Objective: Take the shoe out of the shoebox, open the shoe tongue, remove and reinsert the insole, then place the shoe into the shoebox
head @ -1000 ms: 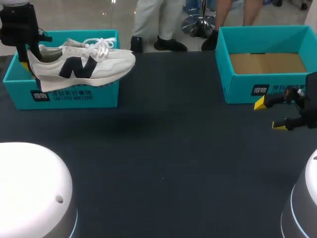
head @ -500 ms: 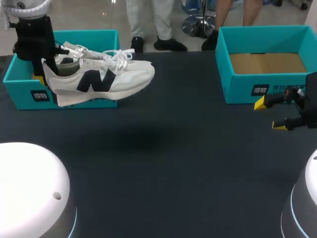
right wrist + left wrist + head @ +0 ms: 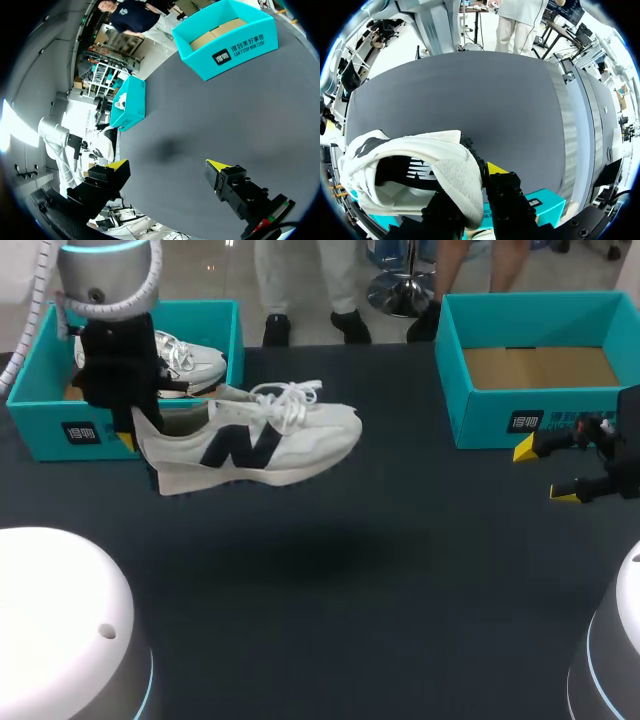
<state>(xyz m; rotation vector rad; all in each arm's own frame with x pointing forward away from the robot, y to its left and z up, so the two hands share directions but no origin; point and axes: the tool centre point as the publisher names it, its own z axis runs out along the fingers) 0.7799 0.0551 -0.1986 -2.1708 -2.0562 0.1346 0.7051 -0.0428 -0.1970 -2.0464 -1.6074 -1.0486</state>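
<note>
A white shoe with a dark side emblem and white laces hangs level above the dark table, toe pointing right. My left gripper is shut on its heel collar. In the left wrist view the padded heel sits pinched between the fingers of the left gripper, one yellow tip showing outside it. Just behind and left stands the teal shoebox, with a second white shoe inside. My right gripper stands open at the right edge with nothing between its fingers, as the right wrist view also shows for this gripper.
A second teal box stands at the back right, holding only a brown cardboard floor; it also shows ahead of the right gripper as the far box. Dark table lies bare between the boxes.
My left arm has carried the shoe out from over the left box, to the right and toward the front, uncovering the second shoe. The right arm has not moved.
</note>
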